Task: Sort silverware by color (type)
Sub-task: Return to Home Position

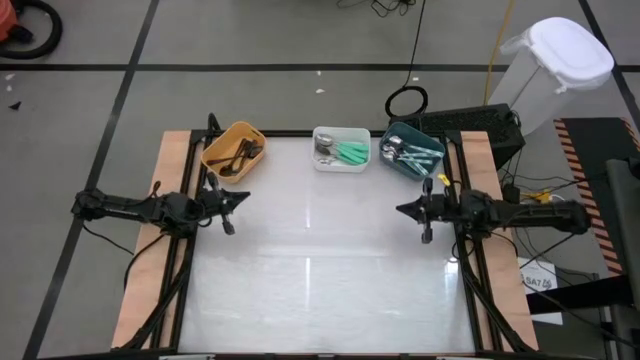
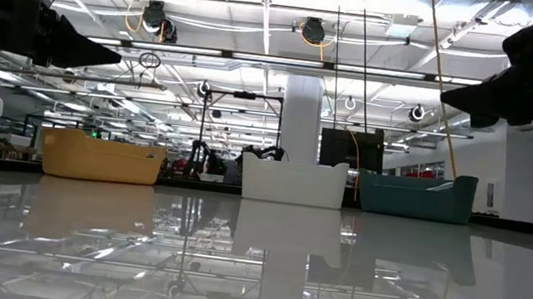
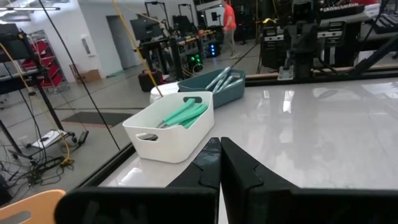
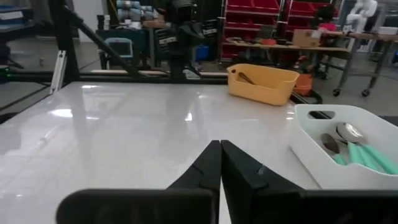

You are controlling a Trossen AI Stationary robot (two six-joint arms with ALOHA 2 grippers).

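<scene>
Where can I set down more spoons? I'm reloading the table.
The whole white tabletop is bare from the front edge up to the bins, bordered by the left arm and right arm at the sides. Only the back edge is crowded: orange bin, white bin and teal bin.

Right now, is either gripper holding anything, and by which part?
Nothing is held. The left gripper and right gripper are both shut and empty, raised above the table. The spoons lie in the orange bin, white bin and teal bin.
</scene>
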